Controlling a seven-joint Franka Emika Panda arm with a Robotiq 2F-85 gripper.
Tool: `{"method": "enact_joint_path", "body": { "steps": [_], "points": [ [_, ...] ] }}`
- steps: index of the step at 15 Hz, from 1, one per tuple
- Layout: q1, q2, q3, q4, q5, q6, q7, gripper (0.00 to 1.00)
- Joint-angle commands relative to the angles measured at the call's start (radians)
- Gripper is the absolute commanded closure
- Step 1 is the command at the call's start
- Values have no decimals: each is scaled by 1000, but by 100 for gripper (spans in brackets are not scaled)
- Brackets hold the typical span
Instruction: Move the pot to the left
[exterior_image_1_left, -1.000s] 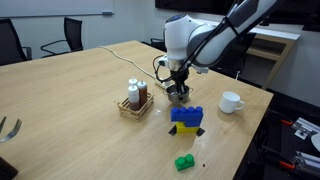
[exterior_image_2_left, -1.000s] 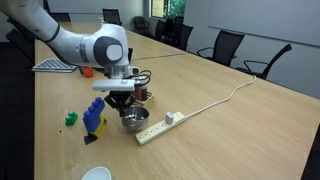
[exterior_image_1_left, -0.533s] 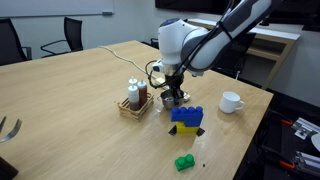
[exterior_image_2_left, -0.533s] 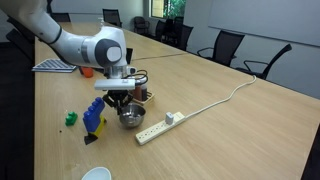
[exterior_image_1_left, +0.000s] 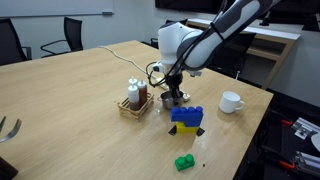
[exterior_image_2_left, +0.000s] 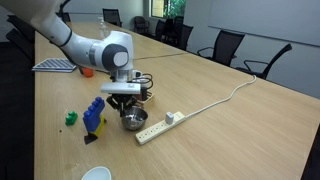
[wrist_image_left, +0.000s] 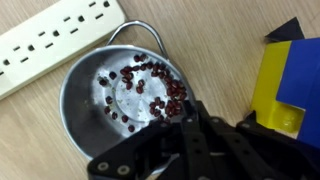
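The pot (wrist_image_left: 115, 95) is a small shallow grey metal bowl with a shiny rim and a thin wire handle. It holds several small dark-red beans. It sits on the wooden table in both exterior views (exterior_image_1_left: 175, 99) (exterior_image_2_left: 131, 122). My gripper (wrist_image_left: 195, 112) reaches down from above and its black fingers are drawn together over the pot's near rim. In both exterior views the gripper (exterior_image_1_left: 176, 91) (exterior_image_2_left: 126, 104) is right on top of the pot.
A white power strip (exterior_image_2_left: 155, 127) (wrist_image_left: 50, 40) lies right beside the pot. A blue and yellow block stack (exterior_image_1_left: 186, 120) (wrist_image_left: 290, 85) stands on its other side. A wooden caddy with bottles (exterior_image_1_left: 134, 100), a white mug (exterior_image_1_left: 231, 102) and a green block (exterior_image_1_left: 184, 162) are nearby.
The arm and gripper have shifted a little to the left in the exterior view and slightly lower; the pot has moved only a little with them.
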Motion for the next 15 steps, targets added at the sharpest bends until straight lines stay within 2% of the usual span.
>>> {"method": "enact_joint_path", "body": {
  "steps": [1, 10, 14, 15],
  "points": [
    [-27, 8, 25, 26, 33, -56, -34, 62],
    [-44, -39, 19, 7, 72, -129, -31, 2],
    [-58, -121, 14, -36, 84, -144, -13, 0],
    [-41, -70, 7, 13, 61, -138, -13, 0]
  ]
}}
